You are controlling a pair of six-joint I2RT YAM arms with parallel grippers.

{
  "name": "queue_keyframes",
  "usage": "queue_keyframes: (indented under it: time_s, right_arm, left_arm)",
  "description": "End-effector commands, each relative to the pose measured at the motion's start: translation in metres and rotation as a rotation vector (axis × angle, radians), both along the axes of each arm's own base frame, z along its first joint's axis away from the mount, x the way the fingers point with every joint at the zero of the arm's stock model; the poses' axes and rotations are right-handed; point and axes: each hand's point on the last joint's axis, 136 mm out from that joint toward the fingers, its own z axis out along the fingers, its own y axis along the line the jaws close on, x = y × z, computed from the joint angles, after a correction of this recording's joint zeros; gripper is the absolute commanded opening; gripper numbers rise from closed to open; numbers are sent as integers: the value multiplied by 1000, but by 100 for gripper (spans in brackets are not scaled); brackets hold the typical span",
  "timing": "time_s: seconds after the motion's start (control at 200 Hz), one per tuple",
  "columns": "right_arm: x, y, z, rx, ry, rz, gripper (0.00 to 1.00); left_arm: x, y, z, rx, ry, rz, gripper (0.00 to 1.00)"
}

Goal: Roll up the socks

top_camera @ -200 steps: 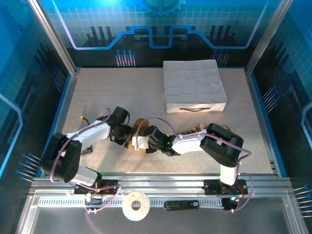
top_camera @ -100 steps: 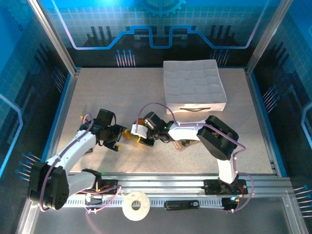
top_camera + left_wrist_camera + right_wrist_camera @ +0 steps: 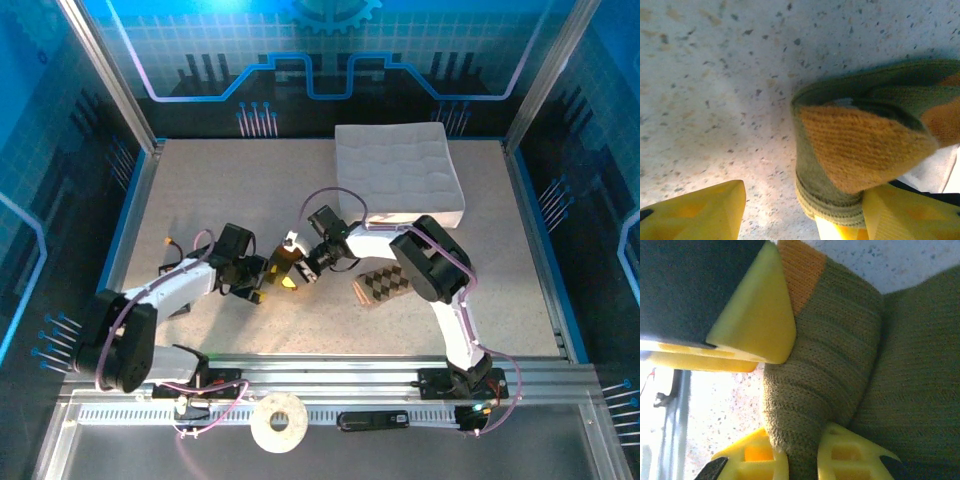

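A white quilted fabric box [image 3: 398, 178] with a soft, puffy top sits at about 1 o'clock on the speckled beige worktop [image 3: 230, 190], close to the back edge. A thin dark handle strap [image 3: 398, 226] runs across its near face. At 6 o'clock, beyond the worktop's near edge, a roll of white tape [image 3: 279, 422] lies flat on the aluminium rail frame [image 3: 330, 375], with a slim black bar [image 3: 372, 420] just to its 3 o'clock side. Blue patterned panels [image 3: 300, 60] wall the space from 9 through 12 to 3 o'clock.
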Motion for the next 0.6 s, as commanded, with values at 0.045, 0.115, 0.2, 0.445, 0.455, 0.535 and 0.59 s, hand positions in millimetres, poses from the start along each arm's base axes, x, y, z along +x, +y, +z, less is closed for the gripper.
queue_keyframes:
  time_s: [0.045, 0.115, 0.2, 0.445, 0.455, 0.535, 0.59]
  right_arm:
    - [-30, -34, -56, -217, 299, -84, 0]
    - [-27, -34, -54, -223, 266, -88, 9]
    - [-21, -35, -43, -215, 141, -89, 24]
    - [0, -34, 27, -86, -460, -79, 46]
    - [1, -35, 29, -83, -490, -76, 46]
    - [-3, -34, 44, -72, -784, -45, 54]
    - [-11, -34, 43, -86, -972, -5, 61]
  left_arm:
    - [13, -7, -7, 29, -16, -55, 60]
    - [10, -7, -18, 67, 21, -91, 55]
    - [-3, -2, -34, 113, 107, -117, 47]
    - [-29, 10, -49, 174, 232, -124, 35]
    - [-29, 11, -48, 178, 234, -126, 35]
    - [-26, 10, -44, 186, 249, -140, 36]
    - [-24, 8, -42, 180, 255, -150, 36]
